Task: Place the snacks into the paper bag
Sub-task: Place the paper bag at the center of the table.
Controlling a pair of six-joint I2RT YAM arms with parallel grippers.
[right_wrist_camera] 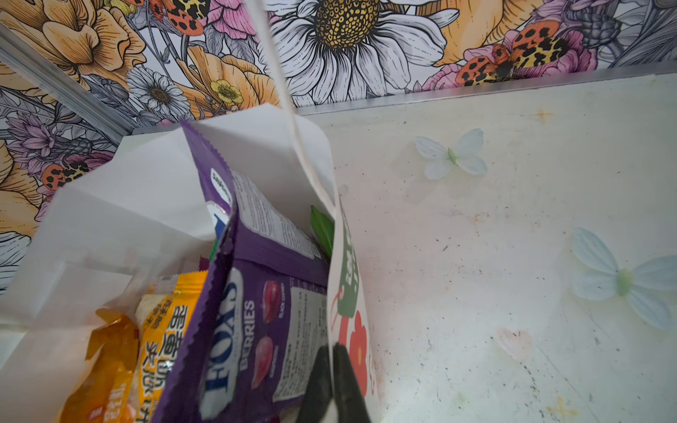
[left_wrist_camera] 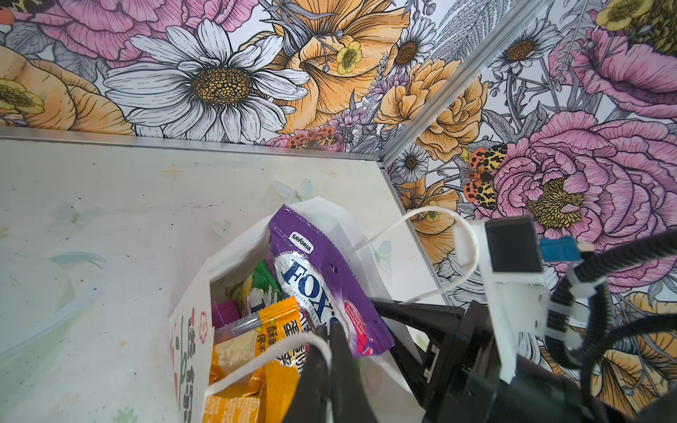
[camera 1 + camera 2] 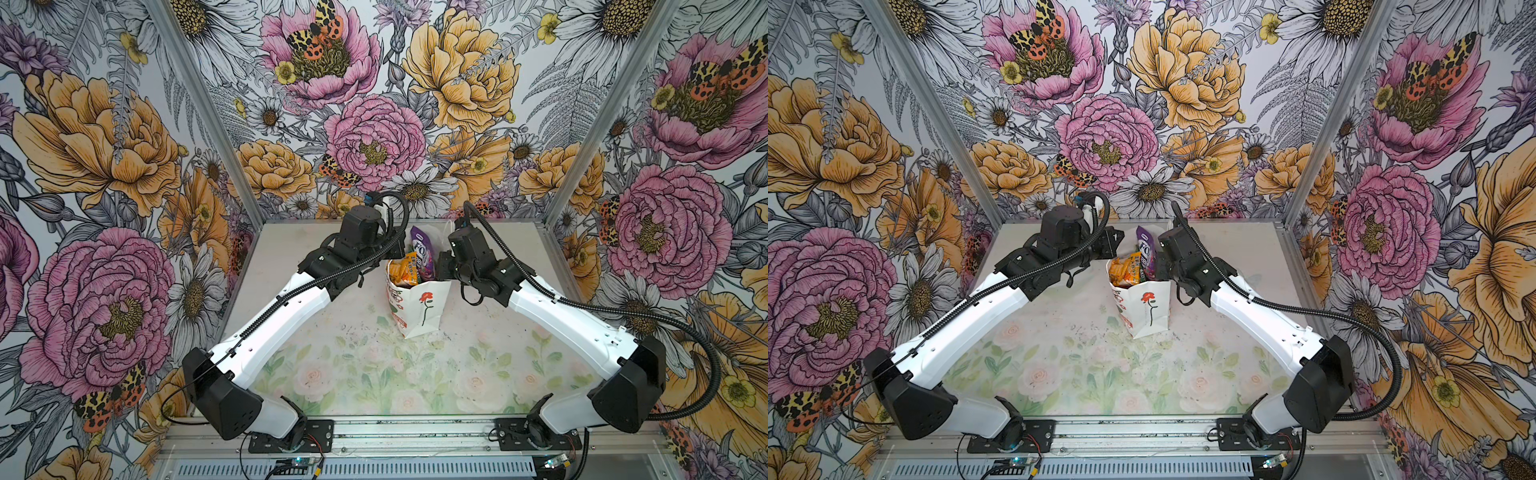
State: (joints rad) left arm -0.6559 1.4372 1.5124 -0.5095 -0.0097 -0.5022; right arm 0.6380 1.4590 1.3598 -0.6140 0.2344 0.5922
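The white paper bag (image 3: 422, 307) (image 3: 1148, 309) with a red rose stands upright mid-table, between my two arms. Snacks fill it: a purple Fox's pouch (image 3: 420, 249) (image 2: 315, 278) (image 1: 256, 311) sticks out above the rim, orange packets (image 3: 405, 270) (image 2: 278, 329) (image 1: 165, 348) lie beside it, and green (image 2: 265, 278) and magenta (image 2: 223, 313) packets sit deeper. My left gripper (image 2: 329, 351) is shut on a white cord handle (image 2: 263, 357) at the bag's left rim. My right gripper (image 1: 332, 351) is shut on the bag's right wall (image 1: 348, 285), one finger inside and one outside.
The bag's other cord handle (image 2: 439, 219) loops loose toward the right arm's wrist (image 2: 513, 249). Flowered walls with metal corner posts (image 3: 208, 108) close the table (image 3: 353, 365) on three sides. A metal rail (image 3: 415, 432) with the arm bases runs along the front.
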